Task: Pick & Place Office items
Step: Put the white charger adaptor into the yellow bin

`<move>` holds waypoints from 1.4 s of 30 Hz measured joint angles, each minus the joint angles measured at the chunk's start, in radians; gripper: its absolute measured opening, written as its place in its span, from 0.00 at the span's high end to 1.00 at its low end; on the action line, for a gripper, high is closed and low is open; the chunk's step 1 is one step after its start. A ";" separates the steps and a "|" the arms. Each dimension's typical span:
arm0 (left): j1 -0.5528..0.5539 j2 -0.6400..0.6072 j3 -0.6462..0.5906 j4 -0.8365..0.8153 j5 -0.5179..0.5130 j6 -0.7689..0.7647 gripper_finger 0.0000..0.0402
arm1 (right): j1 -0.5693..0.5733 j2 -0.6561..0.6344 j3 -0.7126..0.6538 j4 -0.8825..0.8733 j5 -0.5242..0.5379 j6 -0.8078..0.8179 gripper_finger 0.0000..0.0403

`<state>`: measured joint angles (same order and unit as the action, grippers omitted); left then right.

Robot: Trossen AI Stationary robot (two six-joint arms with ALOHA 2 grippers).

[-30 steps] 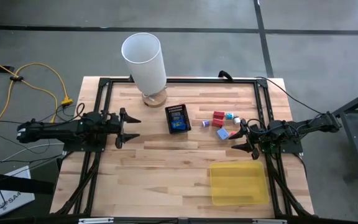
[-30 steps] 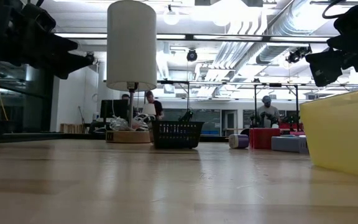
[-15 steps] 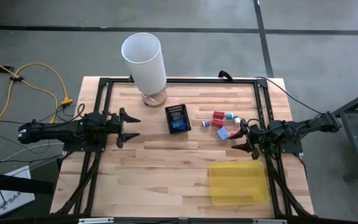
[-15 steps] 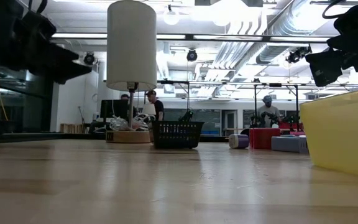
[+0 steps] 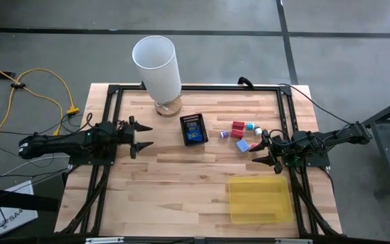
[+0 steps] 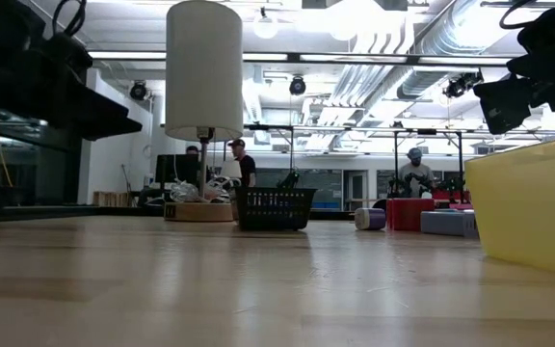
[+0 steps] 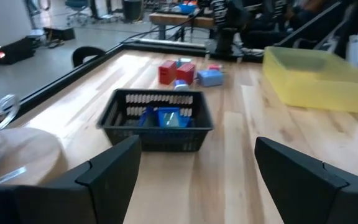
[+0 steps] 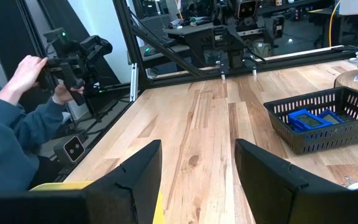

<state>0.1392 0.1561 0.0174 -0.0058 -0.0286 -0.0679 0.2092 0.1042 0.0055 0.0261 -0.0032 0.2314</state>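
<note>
- The left gripper (image 5: 143, 137) hangs above the left half of the table (image 5: 181, 183), its arm stretched level toward the middle, fingers spread wide and holding nothing; it points at the mesh basket (image 5: 194, 129) but stays well apart from it.
- The white lamp (image 5: 158, 68) stands near the far edge, left of centre, clear of both arms.
- In the basket, at the middle of the table, lie blue pieces (image 7: 167, 117) with dark ones beside them. They look small, stiff and light; a pinch across the short sides should hold, though the basket walls will likely crowd the fingers.
- Right of the basket sits a loose cluster on the bare wood: a purple block (image 5: 223, 135), two red blocks (image 5: 238, 127), a white and teal block (image 5: 250, 127) and a pale blue block (image 5: 242, 145). Hard, smooth and light, I judge; they could slide or tip if nudged, so a square grip on opposite flat faces seems best.
- The right gripper (image 5: 265, 152) hovers just beside the pale blue block, arm level and aimed at the centre, fingers partly open and empty.
- The yellow tray (image 5: 259, 199) lies near the front right corner, nothing visible in it.
</note>
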 joint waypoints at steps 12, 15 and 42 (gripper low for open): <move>0.090 0.061 -0.001 -0.006 0.024 0.000 0.23 | 0.000 0.000 0.000 0.000 0.000 0.000 0.53; 0.090 0.061 -0.001 -0.007 0.025 0.000 0.23 | 0.000 0.000 0.000 0.000 0.000 0.000 0.53; 0.090 0.061 -0.002 0.078 0.027 -0.004 0.23 | 0.000 0.000 0.000 0.000 0.000 0.000 0.53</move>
<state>0.2291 0.2173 0.0158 0.0719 -0.0013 -0.0719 0.2092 0.1042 0.0055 0.0261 -0.0032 0.2314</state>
